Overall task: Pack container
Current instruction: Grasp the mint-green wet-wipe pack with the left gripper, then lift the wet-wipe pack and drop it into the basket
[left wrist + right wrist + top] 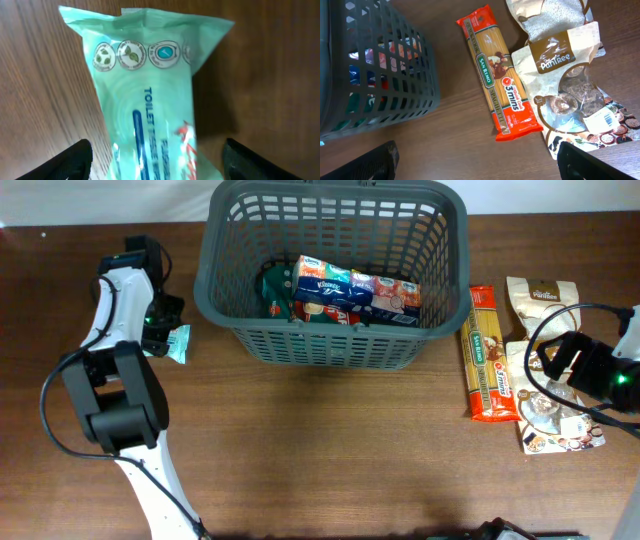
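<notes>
My left tool stands wide, its fingers either side of a mint-green toilet tissue packet lying on the wooden worktop. I cannot tell whether they touch it. My right tool is wide too and holds nothing. It hangs near a spaghetti packet and a Pantree pouch. The container sits at the far middle of the worktop, between my two arms, with tissue packs and a dark green packet inside.
</notes>
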`<state>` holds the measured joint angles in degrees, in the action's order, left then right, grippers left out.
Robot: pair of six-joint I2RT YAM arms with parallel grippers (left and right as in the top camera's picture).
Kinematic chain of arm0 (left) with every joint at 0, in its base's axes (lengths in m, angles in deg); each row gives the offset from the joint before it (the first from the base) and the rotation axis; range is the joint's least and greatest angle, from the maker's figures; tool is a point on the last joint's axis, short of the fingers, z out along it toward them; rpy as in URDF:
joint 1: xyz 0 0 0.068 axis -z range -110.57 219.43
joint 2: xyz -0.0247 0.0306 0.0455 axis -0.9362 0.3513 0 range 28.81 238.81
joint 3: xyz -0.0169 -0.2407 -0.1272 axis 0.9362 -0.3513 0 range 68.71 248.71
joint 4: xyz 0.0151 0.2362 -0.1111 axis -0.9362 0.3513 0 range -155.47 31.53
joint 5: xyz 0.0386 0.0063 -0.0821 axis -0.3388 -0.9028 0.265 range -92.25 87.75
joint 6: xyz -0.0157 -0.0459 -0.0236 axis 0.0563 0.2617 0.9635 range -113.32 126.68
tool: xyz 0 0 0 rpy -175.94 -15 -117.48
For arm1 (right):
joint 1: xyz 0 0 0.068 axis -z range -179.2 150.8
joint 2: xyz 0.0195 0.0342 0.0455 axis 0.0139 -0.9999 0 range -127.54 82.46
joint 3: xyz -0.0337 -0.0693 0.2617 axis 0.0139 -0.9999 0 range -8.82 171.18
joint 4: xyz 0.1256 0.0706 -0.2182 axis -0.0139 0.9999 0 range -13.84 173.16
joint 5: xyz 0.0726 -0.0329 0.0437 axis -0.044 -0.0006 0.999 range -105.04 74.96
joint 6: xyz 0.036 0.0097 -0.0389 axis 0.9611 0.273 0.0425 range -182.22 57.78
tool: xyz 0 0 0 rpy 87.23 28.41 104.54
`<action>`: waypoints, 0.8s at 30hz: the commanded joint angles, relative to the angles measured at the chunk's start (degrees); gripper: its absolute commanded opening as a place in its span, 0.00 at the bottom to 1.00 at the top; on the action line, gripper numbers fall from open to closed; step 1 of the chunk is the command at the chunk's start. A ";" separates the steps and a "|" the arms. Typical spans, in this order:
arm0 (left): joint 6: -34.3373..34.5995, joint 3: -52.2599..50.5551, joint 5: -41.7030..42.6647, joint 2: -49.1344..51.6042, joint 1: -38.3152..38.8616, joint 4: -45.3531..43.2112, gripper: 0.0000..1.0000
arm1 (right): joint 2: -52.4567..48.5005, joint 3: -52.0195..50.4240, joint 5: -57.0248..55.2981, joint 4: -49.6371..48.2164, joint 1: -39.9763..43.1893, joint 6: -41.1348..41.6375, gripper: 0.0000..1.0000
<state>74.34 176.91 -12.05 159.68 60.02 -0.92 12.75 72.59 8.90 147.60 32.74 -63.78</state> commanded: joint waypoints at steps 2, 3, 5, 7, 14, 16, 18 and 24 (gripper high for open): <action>-1.53 -0.39 -1.42 3.17 -0.39 -1.16 0.78 | -0.11 0.02 0.92 -0.15 0.33 -0.13 0.99; -1.53 -0.39 -1.40 3.56 -0.39 -1.64 0.77 | -0.11 0.00 0.92 -0.15 0.33 -0.13 0.99; -1.53 -0.39 -1.42 4.44 -0.48 -2.47 0.71 | -0.11 0.00 0.92 -0.15 0.33 -0.13 0.99; -1.55 -0.39 -1.38 5.31 -0.57 -2.89 0.42 | -0.11 0.00 0.92 -0.15 0.33 -0.13 0.99; -3.63 0.72 -0.96 6.03 -0.76 -3.04 0.02 | -0.11 0.00 0.92 -0.15 0.33 -0.13 0.99; -9.18 3.89 -1.20 5.27 -0.94 -2.84 0.02 | -0.11 0.02 0.92 -0.15 0.33 -0.13 0.99; -14.95 9.31 -2.58 3.39 -0.98 -2.16 0.01 | -0.11 0.02 0.92 -0.15 0.33 -0.13 0.99; -38.49 35.82 -3.54 -4.13 1.11 -2.32 0.02 | -0.11 0.00 0.92 -0.15 0.33 -0.13 0.99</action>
<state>52.83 199.18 -13.93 163.70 59.63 -2.58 12.75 72.59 8.90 147.60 32.74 -63.74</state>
